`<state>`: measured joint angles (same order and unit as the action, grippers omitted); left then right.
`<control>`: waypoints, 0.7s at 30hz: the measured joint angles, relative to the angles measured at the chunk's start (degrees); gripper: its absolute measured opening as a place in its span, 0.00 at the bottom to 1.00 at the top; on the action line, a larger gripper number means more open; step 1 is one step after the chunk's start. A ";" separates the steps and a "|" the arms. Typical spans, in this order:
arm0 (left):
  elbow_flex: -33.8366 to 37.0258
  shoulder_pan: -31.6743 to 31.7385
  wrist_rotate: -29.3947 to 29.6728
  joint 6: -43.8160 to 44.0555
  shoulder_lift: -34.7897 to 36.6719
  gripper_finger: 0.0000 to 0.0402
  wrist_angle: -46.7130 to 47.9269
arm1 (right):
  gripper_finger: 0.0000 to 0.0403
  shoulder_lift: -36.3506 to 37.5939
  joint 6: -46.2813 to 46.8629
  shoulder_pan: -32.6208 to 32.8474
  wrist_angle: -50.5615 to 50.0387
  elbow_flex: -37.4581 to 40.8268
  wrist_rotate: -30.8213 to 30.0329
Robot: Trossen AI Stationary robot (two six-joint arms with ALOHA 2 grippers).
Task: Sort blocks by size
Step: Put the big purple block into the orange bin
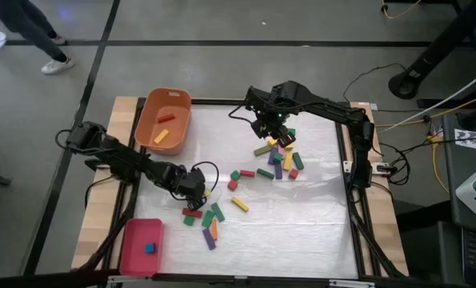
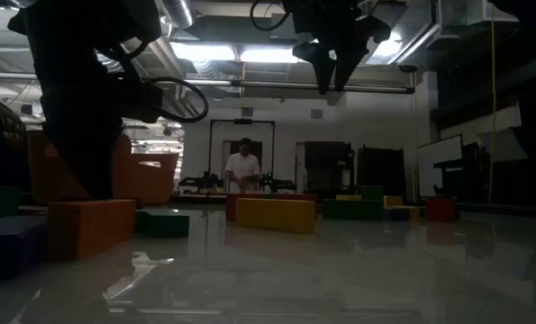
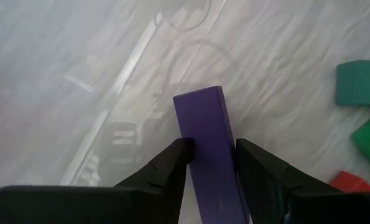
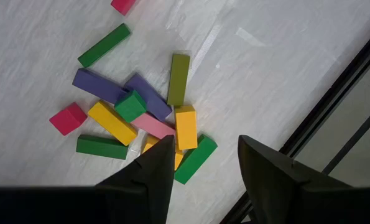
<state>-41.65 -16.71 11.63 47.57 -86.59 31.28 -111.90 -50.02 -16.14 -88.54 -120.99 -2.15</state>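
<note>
Small coloured blocks lie flat on the white table. One heap (image 1: 282, 156) sits at the far right, also seen in the right wrist view (image 4: 141, 118). Others lie scattered near the middle (image 1: 246, 174) and near the front (image 1: 210, 228). My left gripper (image 1: 196, 188) stands left of centre, shut on a purple bar (image 3: 203, 124); in the high view the gripper itself hides the bar. My right gripper (image 1: 274, 132) hangs high above the heap, open, with nothing between its fingers (image 4: 203, 165). My left gripper pinches the purple bar's two long sides (image 3: 196, 146) between its two fingers. The fingers come from above, pointing steeply down, and lie across the bar. The bar's far end (image 3: 200, 99) juts out past the fingertips. I cannot tell whether the bar touches the table.
An orange tub (image 1: 146, 120) with a red and a yellow block stands at the far left. A flat red tray (image 1: 134, 248) holding a blue cube sits at the near left corner. The table's dark frame (image 4: 334, 106) runs close beside the heap. A person (image 2: 243, 171) stands in the room beyond.
</note>
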 joint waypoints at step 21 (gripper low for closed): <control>0.11 0.56 -0.60 -1.55 0.00 0.32 -0.54 | 0.44 8.37 -1.44 -0.02 -1.30 5.31 -0.28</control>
<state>-41.54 -16.15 11.03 46.02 -86.59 30.74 -103.52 -51.46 -16.16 -89.84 -115.68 -2.44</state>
